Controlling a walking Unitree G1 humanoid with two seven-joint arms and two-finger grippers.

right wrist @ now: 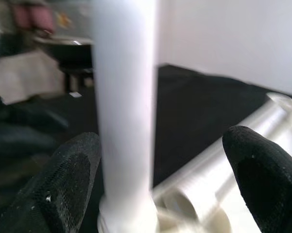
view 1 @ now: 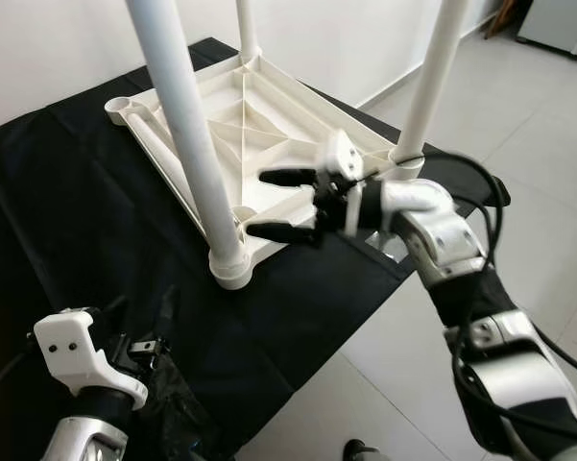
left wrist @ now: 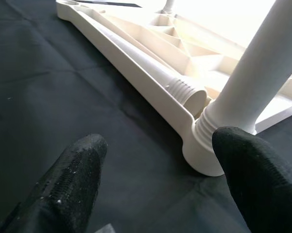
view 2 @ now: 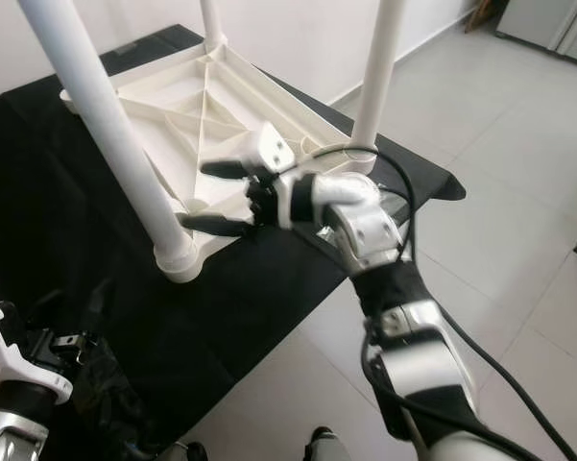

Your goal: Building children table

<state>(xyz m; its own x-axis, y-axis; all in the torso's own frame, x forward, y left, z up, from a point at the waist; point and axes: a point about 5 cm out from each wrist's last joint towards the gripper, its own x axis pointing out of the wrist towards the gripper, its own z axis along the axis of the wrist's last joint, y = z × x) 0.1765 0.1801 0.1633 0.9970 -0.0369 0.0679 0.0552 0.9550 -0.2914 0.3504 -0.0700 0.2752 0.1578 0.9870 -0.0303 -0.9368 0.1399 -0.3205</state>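
Item: children's table top (view 1: 269,125), white moulded plastic, lying underside up on a black cloth (view 1: 67,211) spread over a work table. Ribbed bracing is visible across the underside.

Fitted: three white legs stand upright in corner sockets: near leg (view 1: 187,125), right leg (view 1: 430,82), far leg (view 1: 247,29). The fourth corner socket (view 1: 122,104), at the far left, is empty.

Loose part: fourth leg (left wrist: 150,73), lying flat inside the upturned top along its left edge, threaded end close to the near leg's base.

Right tool (view 1: 293,204): wide open, holding nothing, hovering over the near edge of the table top between the near and right legs, fingers pointing toward the near leg.

Left tool (left wrist: 160,179): open, empty, low over the cloth near the near-corner socket.

Status, judged: one leg remains to be picked up and seated.

Risks, judged: the right tool closing on the already fitted near leg instead of the loose one; a sideways knock on a standing leg tilting or sliding the light top on the cloth; the smooth round loose leg rolling out of a shallow grip.
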